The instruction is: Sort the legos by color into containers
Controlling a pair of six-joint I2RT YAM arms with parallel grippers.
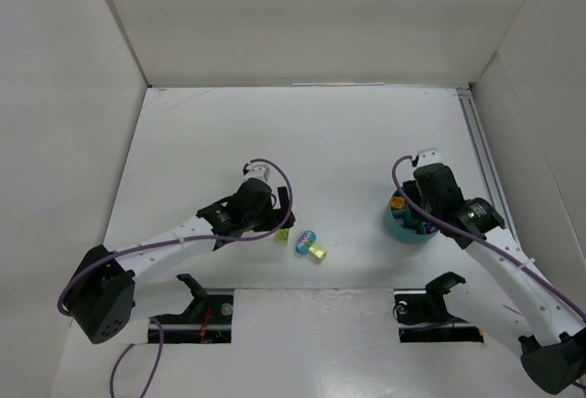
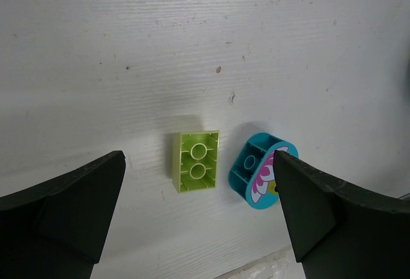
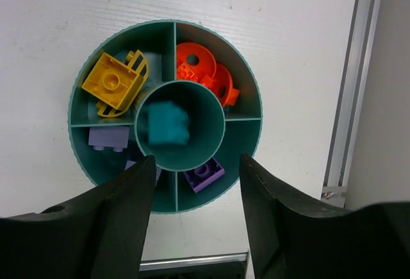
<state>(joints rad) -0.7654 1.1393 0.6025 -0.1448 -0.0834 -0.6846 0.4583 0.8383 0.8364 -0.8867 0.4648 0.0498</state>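
Pick-up step on the left side: the left gripper [image 2: 200, 189] hangs over the lime green brick [image 2: 196, 161], which lies hollow side up on the table [image 2: 192, 35], dead centre of the left wrist view. The jaws stand wide apart, one finger at each lower corner of the frame, gripping nothing and touching nothing.

Just right of the brick sits a teal oval piece [image 2: 259, 171], close to it but apart from it, partly behind the right-hand finger. In the top view a translucent yellow stud [image 1: 318, 252] waits below and right of those two.

The next move, I'd say, is a straight drop and a squeeze across the brick, with that finger kept off the teal oval.

Over at centre right of the top view, the right gripper [image 3: 197, 163] hovers above the bowl [image 3: 246, 67], jaws roughly half open and holding nothing. Below it, a teal brick [image 3: 166, 125] lies in the centre cup, a yellow piece [image 3: 112, 83] upper left, orange pieces [image 3: 205, 74] upper right, and purple bricks [image 3: 204, 175] along the bottom.
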